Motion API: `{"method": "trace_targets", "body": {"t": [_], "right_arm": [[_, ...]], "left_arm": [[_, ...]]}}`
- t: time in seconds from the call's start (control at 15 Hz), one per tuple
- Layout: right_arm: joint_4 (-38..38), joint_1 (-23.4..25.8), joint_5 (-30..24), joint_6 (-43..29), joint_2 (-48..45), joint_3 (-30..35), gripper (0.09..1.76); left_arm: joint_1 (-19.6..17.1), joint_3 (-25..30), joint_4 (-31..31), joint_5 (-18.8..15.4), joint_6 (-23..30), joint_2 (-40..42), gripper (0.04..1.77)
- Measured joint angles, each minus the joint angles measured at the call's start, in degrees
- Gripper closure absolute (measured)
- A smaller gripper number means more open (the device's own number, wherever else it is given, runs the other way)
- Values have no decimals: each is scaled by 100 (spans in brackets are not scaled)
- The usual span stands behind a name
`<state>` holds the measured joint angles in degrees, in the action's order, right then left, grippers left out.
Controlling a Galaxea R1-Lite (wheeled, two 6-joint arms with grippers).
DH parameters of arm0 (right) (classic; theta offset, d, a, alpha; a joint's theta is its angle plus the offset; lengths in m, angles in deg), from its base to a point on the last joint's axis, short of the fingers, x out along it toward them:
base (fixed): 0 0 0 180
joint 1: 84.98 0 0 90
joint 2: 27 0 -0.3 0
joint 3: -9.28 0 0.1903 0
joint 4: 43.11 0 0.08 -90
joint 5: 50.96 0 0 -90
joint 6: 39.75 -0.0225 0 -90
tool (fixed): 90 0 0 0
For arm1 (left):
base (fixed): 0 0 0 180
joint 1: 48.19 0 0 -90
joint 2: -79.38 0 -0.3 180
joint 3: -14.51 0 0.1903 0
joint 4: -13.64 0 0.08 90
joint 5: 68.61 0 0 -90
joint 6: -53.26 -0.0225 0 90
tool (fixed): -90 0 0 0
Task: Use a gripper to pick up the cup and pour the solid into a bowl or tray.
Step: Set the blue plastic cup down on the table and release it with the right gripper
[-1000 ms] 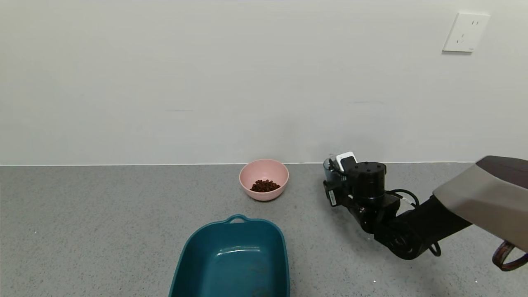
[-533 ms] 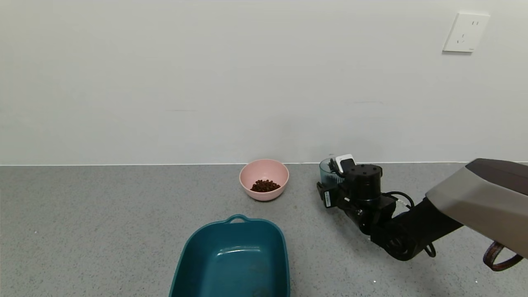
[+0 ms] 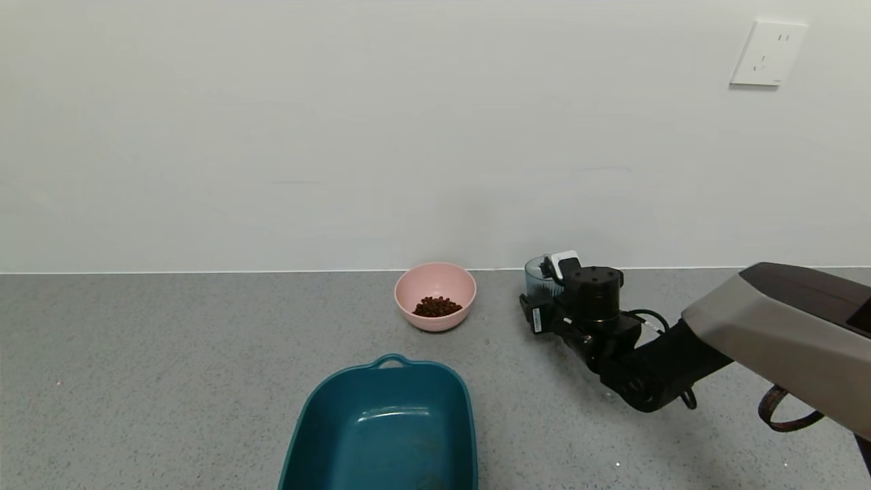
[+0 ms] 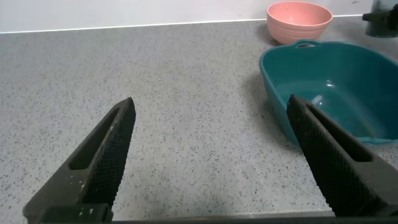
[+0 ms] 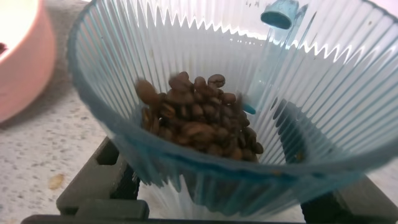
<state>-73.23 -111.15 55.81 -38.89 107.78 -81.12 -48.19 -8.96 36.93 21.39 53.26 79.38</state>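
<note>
My right gripper (image 3: 544, 294) is shut on the cup (image 3: 536, 275), a ribbed translucent blue-grey tumbler, to the right of the pink bowl (image 3: 416, 314), near the back wall. In the right wrist view the cup (image 5: 124, 56) fills the frame, with brown pellets (image 5: 199, 127) heaped at its bottom, and black fingers (image 5: 93, 186) flank it. The pink bowl's edge (image 5: 18, 62) shows beside it. The bowl also holds a small pile of brown pellets (image 3: 437, 306). My left gripper (image 4: 210, 102) is open and empty over bare table.
A large teal tray (image 3: 320, 398) with a handle stands at the front centre, empty; it also shows in the left wrist view (image 4: 280, 93), just off the left gripper, with the pink bowl (image 4: 298, 18) beyond. A white wall runs behind the grey speckled table.
My right arm has moved the cup a little to the left, closer to the pink bowl. The bowl and the tray have not moved.
</note>
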Motion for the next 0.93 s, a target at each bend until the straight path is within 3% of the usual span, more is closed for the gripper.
{"method": "trace_targets", "body": {"t": [0.6, 0.93], "right_arm": [[68, -4, 17, 24, 436, -488, 46], [40, -17, 26, 44, 445, -444, 30]], "left_arm": [[2, 0, 0, -2, 0, 0, 6], [0, 0, 0, 0, 0, 0, 6]]}}
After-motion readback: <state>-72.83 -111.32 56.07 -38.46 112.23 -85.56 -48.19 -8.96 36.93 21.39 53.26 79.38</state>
